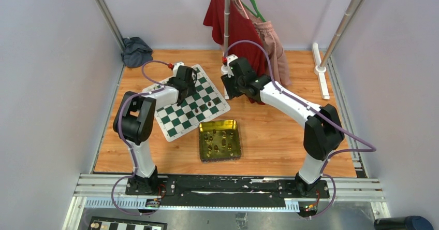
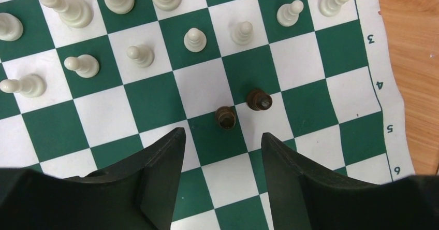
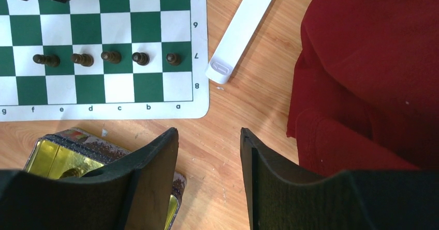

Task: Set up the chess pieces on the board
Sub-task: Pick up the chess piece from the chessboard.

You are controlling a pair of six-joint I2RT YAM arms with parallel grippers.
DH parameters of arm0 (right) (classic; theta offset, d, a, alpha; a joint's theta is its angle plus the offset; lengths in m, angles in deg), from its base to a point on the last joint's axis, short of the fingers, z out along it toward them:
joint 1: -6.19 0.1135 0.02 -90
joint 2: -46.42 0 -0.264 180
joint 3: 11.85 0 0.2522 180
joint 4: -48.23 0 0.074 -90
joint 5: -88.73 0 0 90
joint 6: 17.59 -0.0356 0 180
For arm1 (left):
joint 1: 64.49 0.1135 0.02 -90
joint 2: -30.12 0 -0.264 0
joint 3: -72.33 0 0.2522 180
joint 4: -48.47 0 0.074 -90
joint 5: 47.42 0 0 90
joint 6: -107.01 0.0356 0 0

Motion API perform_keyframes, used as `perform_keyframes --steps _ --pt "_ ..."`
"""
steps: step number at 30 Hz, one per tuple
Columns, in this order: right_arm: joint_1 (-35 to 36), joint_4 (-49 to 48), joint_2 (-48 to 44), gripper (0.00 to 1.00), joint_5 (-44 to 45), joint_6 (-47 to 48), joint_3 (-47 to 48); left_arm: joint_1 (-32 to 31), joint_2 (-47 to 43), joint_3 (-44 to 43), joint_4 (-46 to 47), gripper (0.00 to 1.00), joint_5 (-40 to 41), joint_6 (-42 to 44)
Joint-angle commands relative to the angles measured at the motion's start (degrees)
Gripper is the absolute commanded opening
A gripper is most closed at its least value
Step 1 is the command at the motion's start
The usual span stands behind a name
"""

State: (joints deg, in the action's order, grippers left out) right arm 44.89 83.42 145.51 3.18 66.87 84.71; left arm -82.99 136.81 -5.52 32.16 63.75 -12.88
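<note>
The board (image 1: 178, 121) lies left of the table's centre. My left gripper (image 1: 185, 82) hovers over its far part. In the left wrist view the left gripper (image 2: 222, 134) is open with nothing between its fingers. Two dark brown chess pieces (image 2: 225, 117) (image 2: 259, 100) stand just beyond the fingertips. Several cream-white pieces (image 2: 195, 39) stand further off in two rows. My right gripper (image 3: 208, 131) is open and empty over bare wood beside the board's corner (image 3: 199, 103). A row of several dark pawns (image 3: 111, 57) stands on the board's rank 7.
A gold-green tin (image 1: 201, 142) holding more dark pieces sits in front of the board, and its corner (image 3: 52, 160) shows under my right gripper's left finger. Red clothing (image 3: 372, 74) hangs from a rack (image 1: 227, 12) close by on the right. A grey cloth (image 1: 136, 51) lies at the back left.
</note>
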Motion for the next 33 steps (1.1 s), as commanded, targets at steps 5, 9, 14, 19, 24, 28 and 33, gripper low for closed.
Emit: perform_keyframes --steps 5,9,14,19,24,28,33 --pt "-0.91 -0.44 2.29 0.52 -0.08 -0.88 2.4 0.99 2.12 -2.86 1.89 0.59 -1.22 2.0" --pt "-0.96 -0.27 2.74 0.52 0.1 -0.92 2.62 1.4 2.62 -3.5 2.01 0.59 -1.37 2.37" --pt "-0.97 -0.29 3.25 0.52 0.29 -0.87 3.01 1.85 3.48 -4.14 2.02 0.57 -1.88 2.49" --pt "-0.98 -0.37 3.72 0.52 0.47 -0.79 3.39 2.15 4.21 -4.37 2.11 0.55 -2.35 2.63" --pt "-0.98 -0.27 4.2 0.52 0.53 -1.07 3.93 2.5 4.4 -4.4 2.19 0.54 -2.86 3.06" --pt "-0.92 -0.38 4.48 0.52 0.5 -1.45 4.15 2.68 4.57 -4.37 2.12 0.52 -3.39 3.3" --pt "-0.92 -0.31 4.47 0.52 0.47 -1.66 4.29 2.68 3.91 -3.24 2.31 0.52 -3.74 2.76"
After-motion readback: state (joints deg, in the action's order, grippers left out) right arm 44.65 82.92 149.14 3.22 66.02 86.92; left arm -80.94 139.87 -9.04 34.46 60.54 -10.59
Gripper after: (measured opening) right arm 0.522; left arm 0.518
